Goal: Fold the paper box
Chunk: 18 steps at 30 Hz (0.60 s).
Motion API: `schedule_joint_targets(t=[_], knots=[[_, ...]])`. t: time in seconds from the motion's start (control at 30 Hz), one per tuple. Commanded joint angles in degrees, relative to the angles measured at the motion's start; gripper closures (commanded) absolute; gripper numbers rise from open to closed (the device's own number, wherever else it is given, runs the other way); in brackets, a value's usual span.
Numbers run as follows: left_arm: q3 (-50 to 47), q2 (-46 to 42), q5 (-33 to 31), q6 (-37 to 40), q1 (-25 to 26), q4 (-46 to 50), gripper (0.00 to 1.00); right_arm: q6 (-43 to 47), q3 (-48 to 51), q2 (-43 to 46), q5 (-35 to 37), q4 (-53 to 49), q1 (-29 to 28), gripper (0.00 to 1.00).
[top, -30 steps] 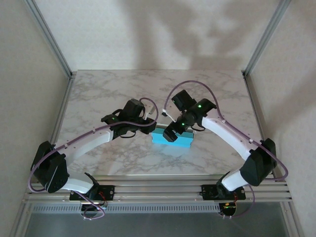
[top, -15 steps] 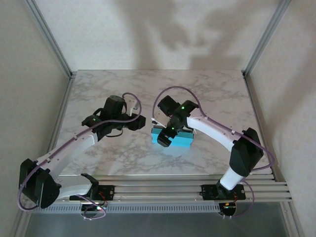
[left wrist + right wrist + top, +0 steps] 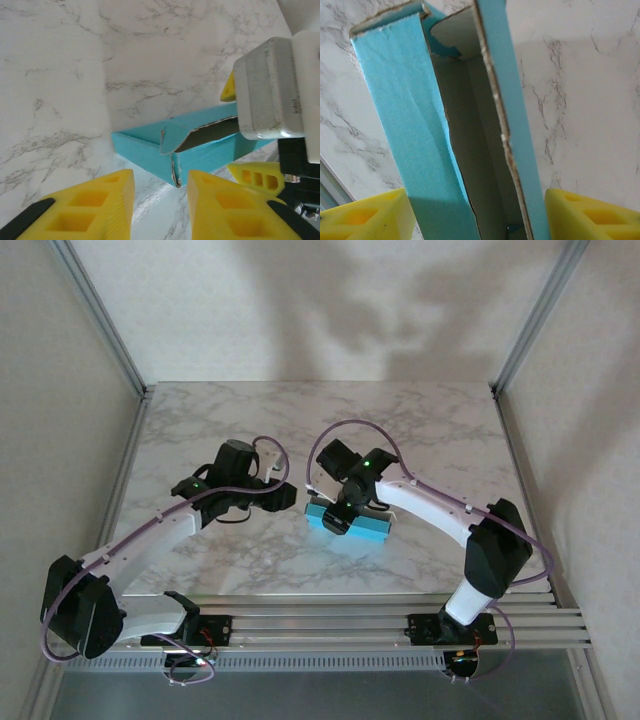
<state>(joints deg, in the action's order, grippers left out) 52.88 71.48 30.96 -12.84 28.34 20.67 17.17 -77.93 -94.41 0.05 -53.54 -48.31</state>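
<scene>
Turquoise paper box (image 3: 365,530) sits half-formed on the marble worktop (image 3: 200,430), near its middle. The right tool (image 3: 477,212) straddles its walls; whether it pinches, I can't tell. The left tool (image 3: 160,200) gapes empty just beside it.

On the white marble-patterned table (image 3: 420,430), the turquoise card paper box (image 3: 362,528) lies just toward three o'clock of centre. The yellow-fingered right gripper (image 3: 337,521) straddles its nine o'clock end, one finger on either side. The matching left gripper (image 3: 283,497) sits near, farther toward nine o'clock, apart from the box.

Turquoise paper box (image 3: 215,150) on marble table (image 3: 60,75), just beyond parted left gripper (image 3: 160,177)
</scene>
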Motion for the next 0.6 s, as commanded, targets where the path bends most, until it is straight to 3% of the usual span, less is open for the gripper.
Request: schedule_joint_targets(t=[0.0,0.1,0.33,0.57], knots=[[-0.7,0.7,2.8,-0.8,-0.6,-2.5,0.70,-0.9,1.0,-0.7,0.6,0.6,-0.7,0.33],[-0.8,1.6,3.5,-0.7,-0.6,-2.8,0.73,-1.4,1.1,-0.9,1.2,0.8,-0.7,0.37],[-1.0,2.5,3.4,-0.9,-0.5,-4.0,0.74,-2.3,1.4,-0.6,2.8,1.6,-0.6,0.58],[-0.9,3.6,4.3,-0.9,-0.4,-6.5,0.74,-3.1,2.2,-0.4,2.8,2.2,-0.6,0.68]])
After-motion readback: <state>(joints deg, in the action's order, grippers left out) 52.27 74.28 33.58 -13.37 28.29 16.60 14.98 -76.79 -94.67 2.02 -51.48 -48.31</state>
